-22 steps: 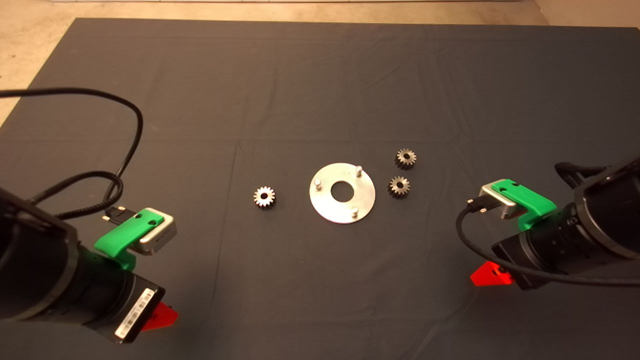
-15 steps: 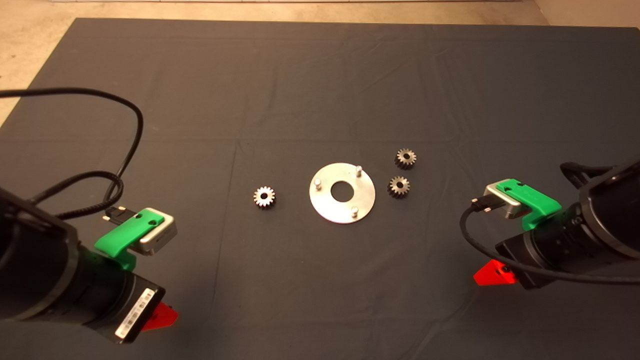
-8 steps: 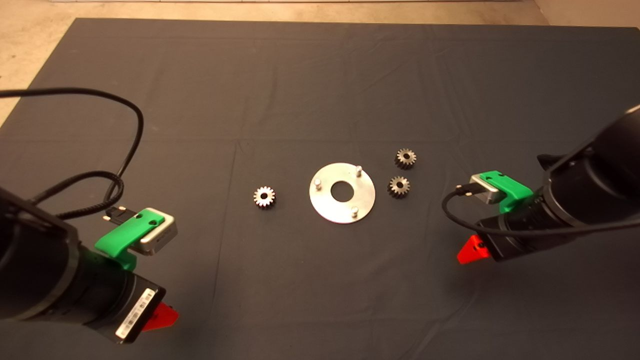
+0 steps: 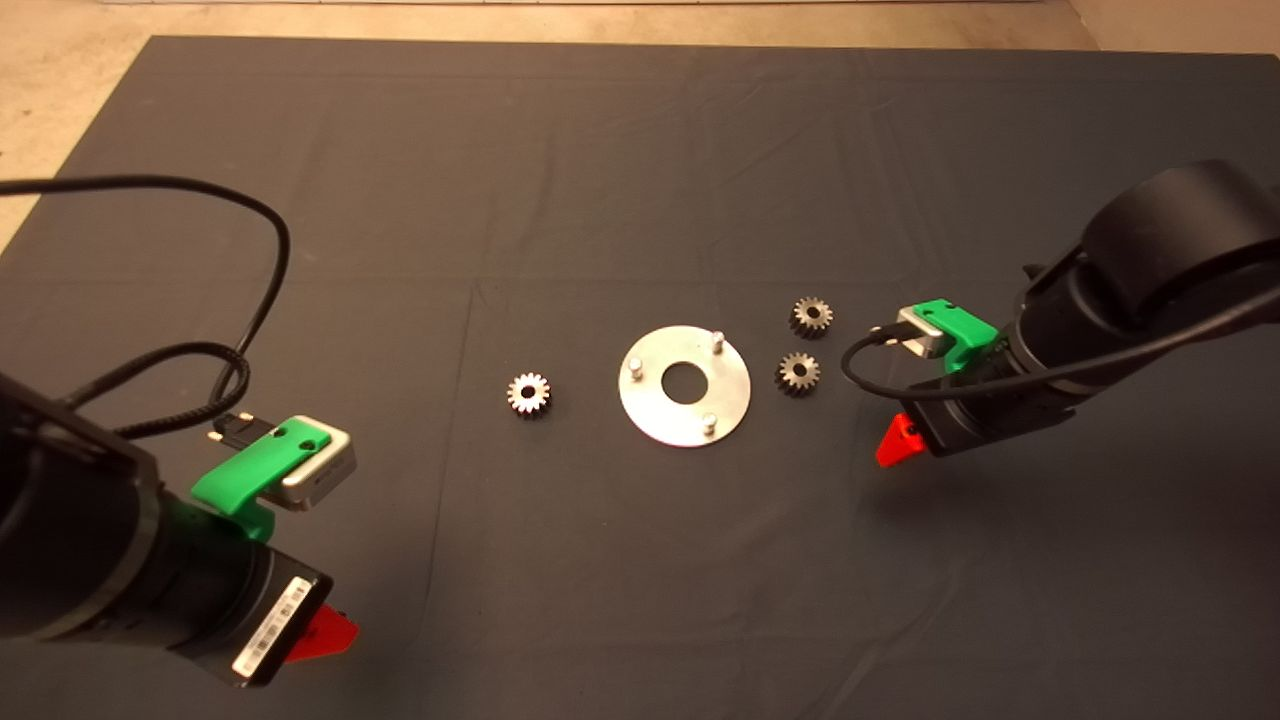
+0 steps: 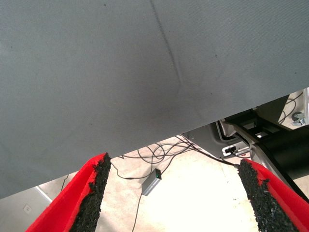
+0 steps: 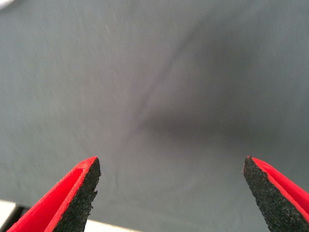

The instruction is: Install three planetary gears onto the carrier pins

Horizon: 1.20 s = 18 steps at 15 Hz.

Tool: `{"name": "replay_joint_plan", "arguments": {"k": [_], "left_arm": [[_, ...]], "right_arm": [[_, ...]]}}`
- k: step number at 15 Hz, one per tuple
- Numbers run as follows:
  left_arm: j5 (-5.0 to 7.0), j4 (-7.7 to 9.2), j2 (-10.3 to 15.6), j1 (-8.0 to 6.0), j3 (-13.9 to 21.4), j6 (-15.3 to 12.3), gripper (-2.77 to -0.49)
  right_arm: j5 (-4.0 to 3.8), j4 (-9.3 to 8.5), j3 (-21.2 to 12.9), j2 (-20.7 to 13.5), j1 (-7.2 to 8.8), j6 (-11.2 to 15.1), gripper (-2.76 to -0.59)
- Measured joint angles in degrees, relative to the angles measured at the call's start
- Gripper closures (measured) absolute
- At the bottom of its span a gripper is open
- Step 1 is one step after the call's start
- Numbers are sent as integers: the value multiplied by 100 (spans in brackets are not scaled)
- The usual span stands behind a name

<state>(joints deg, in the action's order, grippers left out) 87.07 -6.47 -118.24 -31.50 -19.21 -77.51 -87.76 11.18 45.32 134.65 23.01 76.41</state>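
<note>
A flat silver disc (image 4: 684,386) with a centre hole lies mid-mat, its three carrier pins (image 4: 717,341) standing bare in a triangle. One dark-grey planetary gear (image 4: 528,394) lies left of the disc. Two more gears (image 4: 811,316) (image 4: 798,373) lie right of it. My right gripper (image 4: 893,443) is open above the mat, a short way right of the nearer right gear; its wrist view shows only mat between the fingers (image 6: 79,193). My left gripper (image 4: 325,634) is open and parked at the lower left; its fingers (image 5: 91,191) frame the mat's edge and floor.
A black cable (image 4: 250,300) loops over the mat's left side above the left arm. The dark mat (image 4: 600,160) has shallow creases. Bare floor (image 4: 60,60) shows beyond its far left corner. Cables and a small box (image 5: 152,180) lie on the floor in the left wrist view.
My right arm has swung in from the right edge, up and left toward the two right gears. The left arm, disc and gears have not moved.
</note>
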Motion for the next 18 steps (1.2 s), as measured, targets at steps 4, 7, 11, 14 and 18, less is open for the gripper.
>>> {"name": "replay_joint_plan", "arguments": {"k": [4, 7, 11, 14, 18], "left_arm": [[1, 0, 1, 0, 0, -2, -189], [0, 0, -1, 0, 0, 0, -189], [1, 0, 1, 0, 0, 0, -189], [1, 0, 1, 0, 0, -2, -189], [0, 0, 1, 0, 0, -2, -189]], "right_arm": [[5, 67, 430, 256, -17, -105, -221], [5, 119, 753, 410, -33, -252, -221], [2, 194, 1152, 686, -191, -336, -221], [9, 306, 1441, 940, -253, -364, -221], [6, 408, 1739, 1155, -270, -378, -221]]}}
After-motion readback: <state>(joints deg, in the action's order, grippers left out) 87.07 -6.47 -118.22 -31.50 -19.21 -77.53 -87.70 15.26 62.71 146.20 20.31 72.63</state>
